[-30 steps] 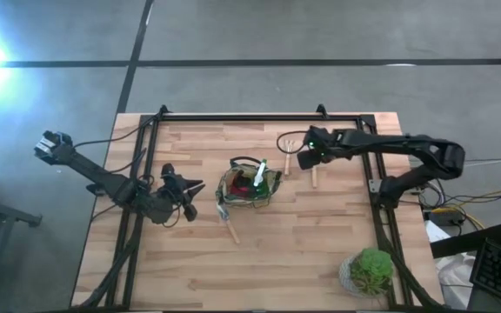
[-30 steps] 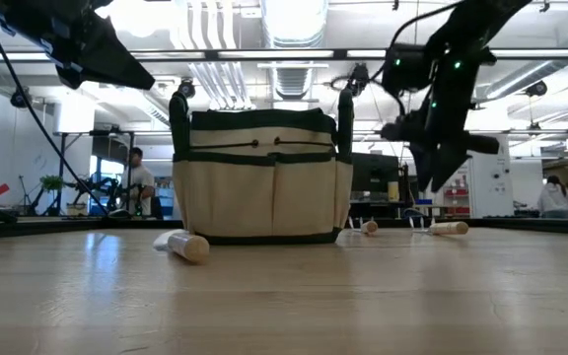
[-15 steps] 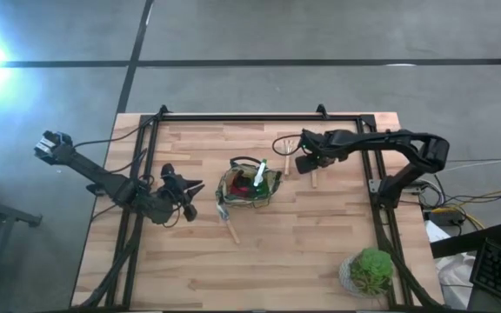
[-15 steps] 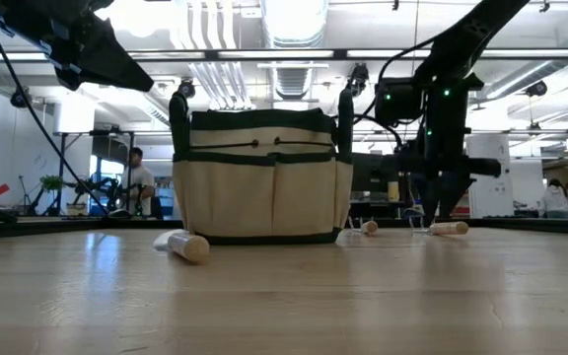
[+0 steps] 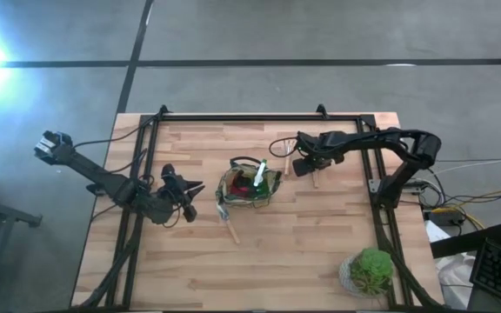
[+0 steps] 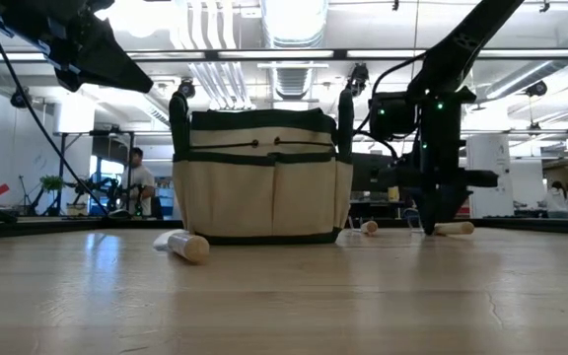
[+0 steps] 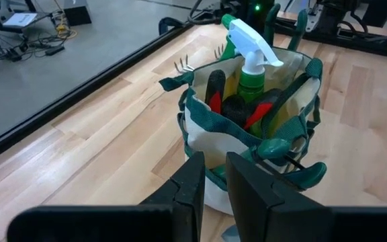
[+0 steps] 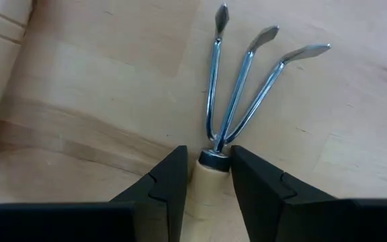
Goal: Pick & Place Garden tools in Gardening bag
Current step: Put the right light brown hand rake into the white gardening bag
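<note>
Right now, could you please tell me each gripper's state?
Left gripper: nearly shut, holding nothing.
Right gripper: straddling the wooden-handled fork on the table; grip unclear.

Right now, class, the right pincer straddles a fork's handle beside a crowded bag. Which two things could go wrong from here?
1. The right pincer straddles the wooden-handled fork just below its metal collar, near the tine end, so once lifted the long handle could tip or slip.
2. The gardening bag already holds a spray bottle and red-and-black handles; the fork's tines might snag on them or on the rim.
</note>
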### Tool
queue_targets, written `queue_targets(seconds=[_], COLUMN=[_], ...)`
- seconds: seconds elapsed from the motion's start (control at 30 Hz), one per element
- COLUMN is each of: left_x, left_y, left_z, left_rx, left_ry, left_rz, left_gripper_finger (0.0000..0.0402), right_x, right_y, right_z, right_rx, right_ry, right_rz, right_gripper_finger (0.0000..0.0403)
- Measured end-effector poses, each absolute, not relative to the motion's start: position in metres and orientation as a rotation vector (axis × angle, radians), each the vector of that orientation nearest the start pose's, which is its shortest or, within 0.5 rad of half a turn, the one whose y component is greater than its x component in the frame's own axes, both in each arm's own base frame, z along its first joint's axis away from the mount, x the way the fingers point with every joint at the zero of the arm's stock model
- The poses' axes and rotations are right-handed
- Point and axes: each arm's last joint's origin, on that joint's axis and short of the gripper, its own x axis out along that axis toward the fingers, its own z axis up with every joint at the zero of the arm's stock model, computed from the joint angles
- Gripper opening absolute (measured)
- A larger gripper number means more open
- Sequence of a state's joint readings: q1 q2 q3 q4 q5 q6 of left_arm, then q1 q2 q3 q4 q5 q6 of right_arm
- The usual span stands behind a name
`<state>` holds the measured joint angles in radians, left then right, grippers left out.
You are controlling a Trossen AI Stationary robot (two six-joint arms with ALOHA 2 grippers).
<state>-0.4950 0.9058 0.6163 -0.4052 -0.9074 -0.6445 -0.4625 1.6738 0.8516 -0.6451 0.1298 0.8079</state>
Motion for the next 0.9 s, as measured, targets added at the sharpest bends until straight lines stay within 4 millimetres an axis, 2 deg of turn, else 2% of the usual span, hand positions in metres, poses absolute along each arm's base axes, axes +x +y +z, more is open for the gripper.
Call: queue_targets(seconds=[0.3, 0.6, 0.9], left_x=[0.165, 0.165, 0.165], left_y=[-0.063, -0.063, -0.063], left_z=[0.244, 0.244, 0.244], left_rx=[-0.170, -0.171, -0.173], left_ry=[0.383, 0.382, 0.380], left_rz=[0.536, 0.536, 0.536], left_gripper_finger=[0.0065, 0.0065, 0.0065], right_x=[0.237, 0.228, 0.221], right_y=[-0.122, -0.120, -0.116], right_z=[0.136, 0.144, 0.172], right_rx=[0.842, 0.768, 0.731], right_ry=[1.208, 1.257, 1.158], right_rz=[-1.019, -1.029, -0.993], right_gripper_finger=[0.0048, 0.0044, 0.0042])
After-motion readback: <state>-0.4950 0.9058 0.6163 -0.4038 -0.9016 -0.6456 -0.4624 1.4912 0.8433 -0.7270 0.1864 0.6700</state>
